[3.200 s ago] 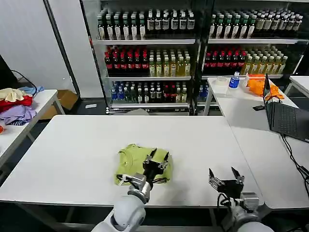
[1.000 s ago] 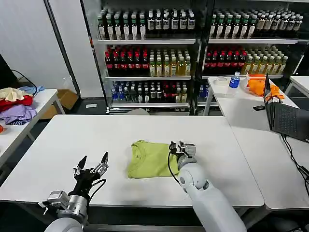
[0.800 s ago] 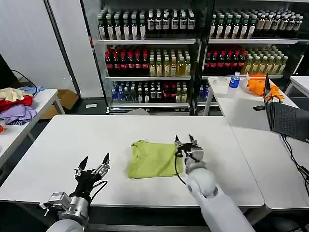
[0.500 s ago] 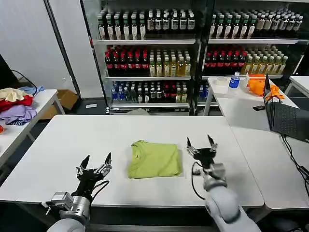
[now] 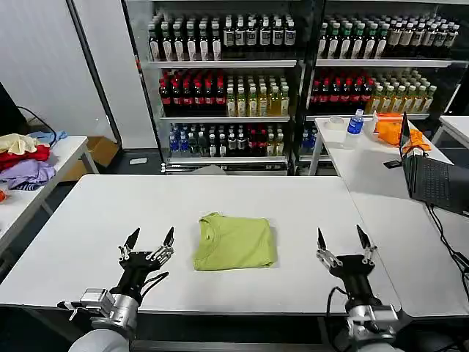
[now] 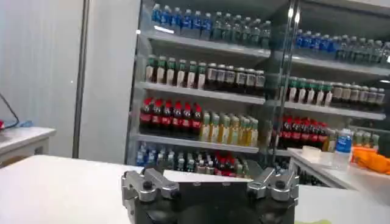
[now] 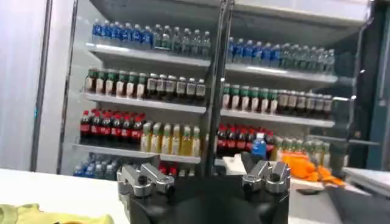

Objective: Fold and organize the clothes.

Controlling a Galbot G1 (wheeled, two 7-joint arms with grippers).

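Left gripper (image 5: 149, 245): spread wide, empty, near the table (image 5: 88, 220) front edge. T-shirt (image 5: 234, 240): folded flat mid-table between both claws, collar leftward, closer to the left one. Right gripper (image 5: 343, 247): spread wide, empty, slightly farther off.

Lime T-shirt (image 5: 234, 243), folded into a rectangle, flat, collar visible
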